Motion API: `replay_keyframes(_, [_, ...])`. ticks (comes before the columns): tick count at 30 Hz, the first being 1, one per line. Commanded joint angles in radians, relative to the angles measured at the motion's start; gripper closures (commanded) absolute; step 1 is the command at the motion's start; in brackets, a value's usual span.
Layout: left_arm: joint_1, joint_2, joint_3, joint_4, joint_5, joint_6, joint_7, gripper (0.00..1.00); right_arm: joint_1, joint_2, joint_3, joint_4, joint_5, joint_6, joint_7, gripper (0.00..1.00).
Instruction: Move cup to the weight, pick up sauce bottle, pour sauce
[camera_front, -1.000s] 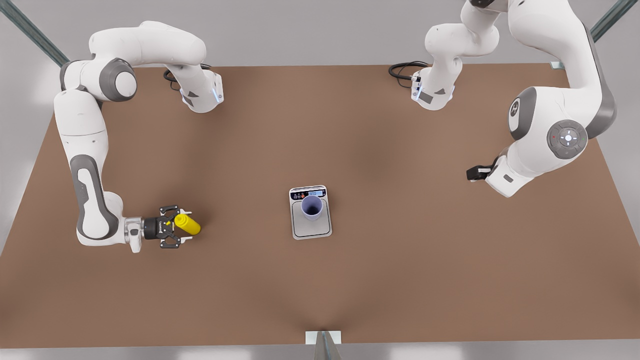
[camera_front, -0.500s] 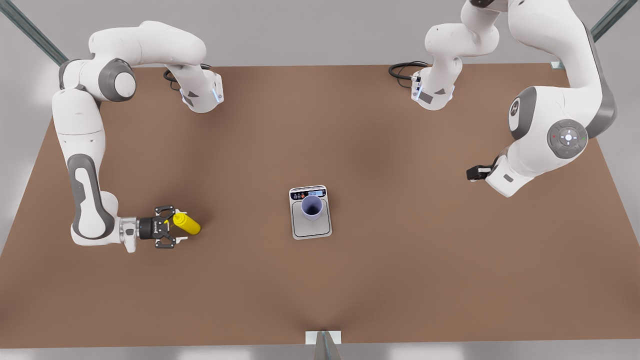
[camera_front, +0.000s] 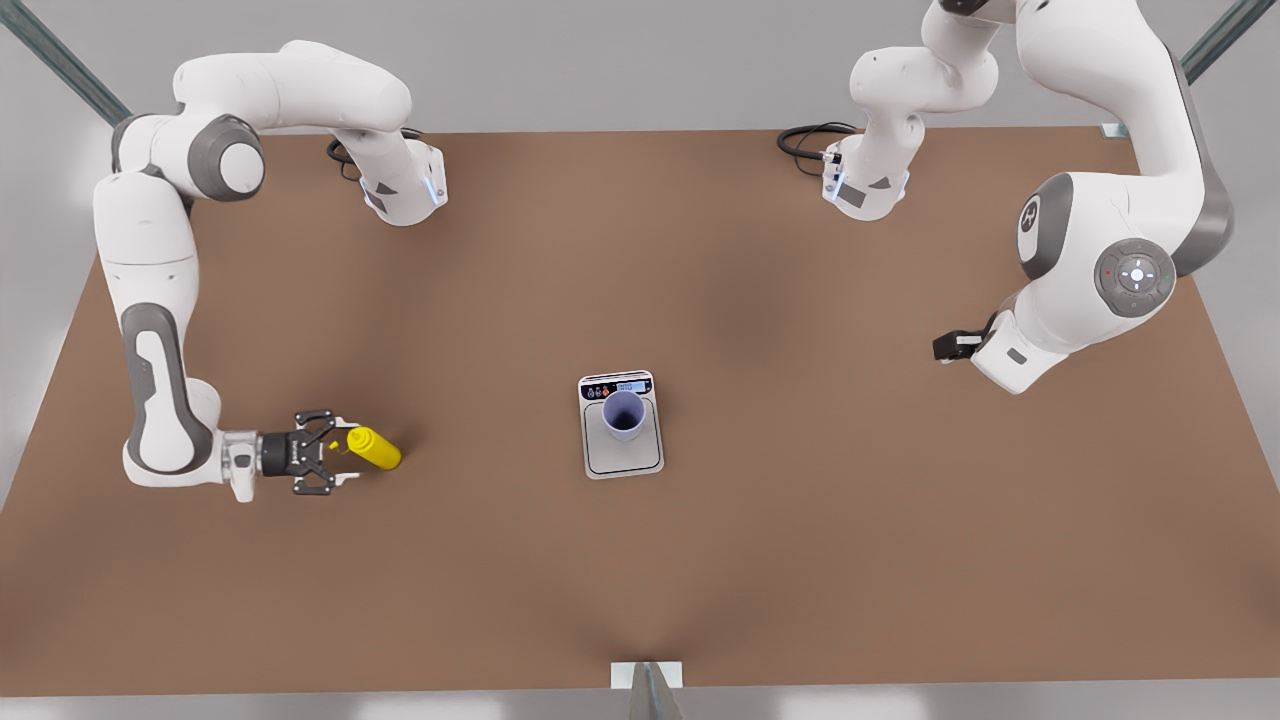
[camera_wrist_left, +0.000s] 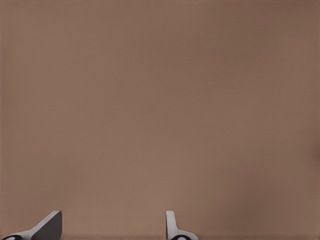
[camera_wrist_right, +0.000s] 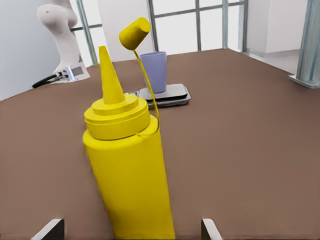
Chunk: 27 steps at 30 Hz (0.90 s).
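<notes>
Right wrist view: sauce bottle (camera_wrist_right: 127, 170) cap open

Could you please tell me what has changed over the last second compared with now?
The right gripper, open, has backed away from the sauce bottle toward the front view's left. The bottle, the cup on the weight and the waiting left gripper stayed put.

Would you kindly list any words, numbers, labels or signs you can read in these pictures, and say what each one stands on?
None can be read.
Scale: its black strip has a lit display and small coloured buttons, too small to read.
Arm at the front view's right: a small round emblem, not legible.
Right gripper body: a pale mark, too small to read.
Sauce bottle and cup: plain, no print.
</notes>
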Motion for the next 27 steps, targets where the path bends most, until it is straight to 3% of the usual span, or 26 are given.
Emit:
replay_keyframes(1, [0.000, 0.000, 0.000, 0.000, 0.000, 0.000, 0.000, 0.00, -0.001, 0.000, 0.000, 0.001, -0.001, 0.000, 0.000, 0.00])
replay_keyframes(10, [0.003, -0.006, 0.003, 0.005, -0.001, -0.005, -0.003, 0.00, -0.078, -0.006, 0.002, 0.002, -0.074, -0.009, 0.000, 0.00])
replay_keyframes(14, [0.008, 0.001, 0.006, 0.006, 0.002, 0.018, -0.003, 0.00, -0.142, -0.173, 0.005, 0.016, -0.149, -0.048, 0.158, 0.00])
replay_keyframes(19, [0.006, -0.002, 0.006, 0.026, 0.045, 0.020, -0.003, 0.00, -0.010, -0.486, 0.014, 0.002, -0.263, -0.060, 0.610, 0.00])
replay_keyframes(21, [0.005, -0.012, 0.005, 0.038, 0.048, -0.006, -0.005, 0.00, 0.129, -0.583, 0.012, 0.002, -0.402, -0.037, 0.955, 0.00])
replay_keyframes(24, [0.003, -0.032, 0.002, 0.038, 0.046, -0.028, -0.005, 0.00, 0.260, -0.626, 0.012, -0.007, -0.657, 0.000, 1.674, 0.00])
replay_keyframes(27, [0.006, -0.060, 0.002, 0.034, 0.045, -0.028, 0.000, 0.00, 0.295, -0.626, 0.006, -0.005, -0.714, 0.015, 2.042, 0.00])
